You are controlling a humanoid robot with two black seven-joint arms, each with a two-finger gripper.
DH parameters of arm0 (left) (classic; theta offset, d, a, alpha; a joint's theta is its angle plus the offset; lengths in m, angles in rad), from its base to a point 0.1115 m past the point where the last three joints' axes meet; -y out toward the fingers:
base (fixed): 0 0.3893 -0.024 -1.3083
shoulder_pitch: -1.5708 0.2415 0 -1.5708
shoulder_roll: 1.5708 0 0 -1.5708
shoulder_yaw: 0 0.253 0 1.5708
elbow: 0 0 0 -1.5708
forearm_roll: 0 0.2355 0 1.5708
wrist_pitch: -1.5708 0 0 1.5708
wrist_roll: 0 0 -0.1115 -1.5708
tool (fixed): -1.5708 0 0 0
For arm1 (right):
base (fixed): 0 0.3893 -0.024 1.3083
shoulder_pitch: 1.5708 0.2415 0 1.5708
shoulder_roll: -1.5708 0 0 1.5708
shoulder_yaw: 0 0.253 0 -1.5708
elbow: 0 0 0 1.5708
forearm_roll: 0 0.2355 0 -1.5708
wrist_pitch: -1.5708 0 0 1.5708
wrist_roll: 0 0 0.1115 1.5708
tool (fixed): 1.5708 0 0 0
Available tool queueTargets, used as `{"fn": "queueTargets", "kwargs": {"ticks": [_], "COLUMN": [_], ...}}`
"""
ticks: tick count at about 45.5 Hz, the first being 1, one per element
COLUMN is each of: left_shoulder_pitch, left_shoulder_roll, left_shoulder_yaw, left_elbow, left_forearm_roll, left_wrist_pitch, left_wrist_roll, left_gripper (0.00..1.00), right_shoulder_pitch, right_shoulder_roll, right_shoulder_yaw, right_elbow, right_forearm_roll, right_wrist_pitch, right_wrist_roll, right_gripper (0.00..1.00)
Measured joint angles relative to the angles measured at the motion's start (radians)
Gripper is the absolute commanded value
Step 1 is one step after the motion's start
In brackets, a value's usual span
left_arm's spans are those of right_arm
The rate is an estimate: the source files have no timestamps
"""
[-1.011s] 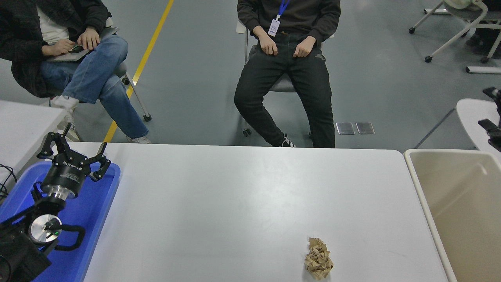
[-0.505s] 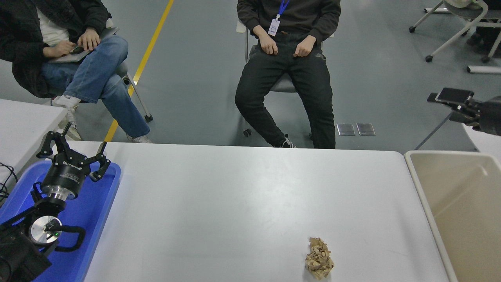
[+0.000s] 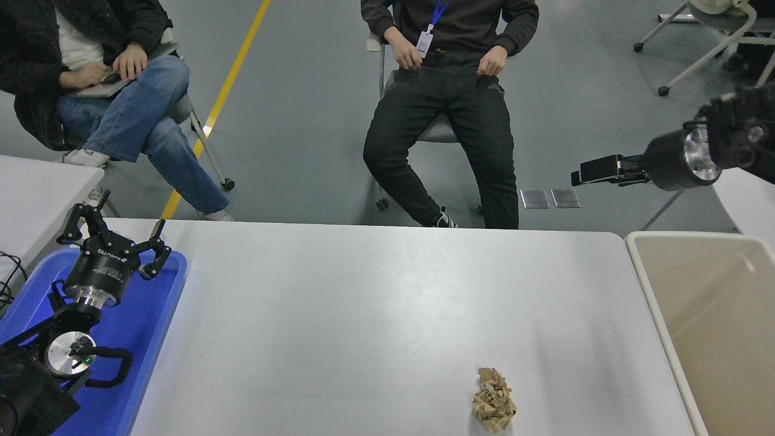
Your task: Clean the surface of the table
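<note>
The table surface (image 3: 363, 303) is a wide matte white top filling the lower half of the head view. A crumpled ball of brown paper (image 3: 493, 399) lies on it near the front edge, right of centre. My right gripper (image 3: 596, 171) comes in from the right edge, held high beyond the table's far right corner and pointing left, well away from the paper. It shows side-on, so its state is unclear. My left gripper (image 3: 115, 233) is parked at the lower left, open and holding nothing.
A blue tray (image 3: 151, 339) lies under the left arm at the table's left end. A beige bin (image 3: 720, 327) stands against the table's right edge. Two people sit on chairs beyond the far edge. A smaller white table (image 3: 36, 194) stands at the left.
The right arm has swung further into view from the right edge, moving left and slightly down. The middle person shifted their hands. Paper and left arm are unmoved.
</note>
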Motion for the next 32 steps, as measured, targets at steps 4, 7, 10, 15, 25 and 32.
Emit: {"fn": "queueTargets", "kwargs": {"ticks": [4,7,10,15,25,32], "left_shoulder_pitch": [0.000,0.000,0.000,0.000,0.000,0.000], "left_shoulder_roll": [0.000,0.000,0.000,0.000,0.000,0.000], "left_shoulder_yaw": [0.000,0.000,0.000,0.000,0.000,0.000], "left_elbow": [0.000,0.000,-0.001,0.000,0.000,0.000], "left_forearm_roll": [0.000,0.000,0.000,0.000,0.000,0.000], "left_wrist_pitch": [0.000,0.000,0.000,0.000,0.000,0.000], "left_wrist_roll": [0.000,0.000,0.000,0.000,0.000,0.000], "left_gripper": [1.00,1.00,1.00,1.00,1.00,1.00], "right_shoulder_pitch": [0.012,0.015,0.017,0.015,-0.048,-0.120], "right_shoulder_roll": [0.068,0.094,0.129,0.167,0.222,0.238], "right_shoulder_yaw": [-0.040,-0.054,-0.069,-0.086,-0.095,-0.081], "right_elbow": [0.008,0.015,0.035,0.066,0.099,0.107], "right_forearm_roll": [-0.020,-0.028,-0.035,-0.044,-0.053,-0.051], "right_wrist_pitch": [0.009,0.020,0.033,0.054,0.076,0.081], "right_wrist_roll": [0.003,0.004,0.008,0.013,0.018,0.020], "right_gripper": [0.98,0.98,0.98,0.98,0.98,0.98]}}
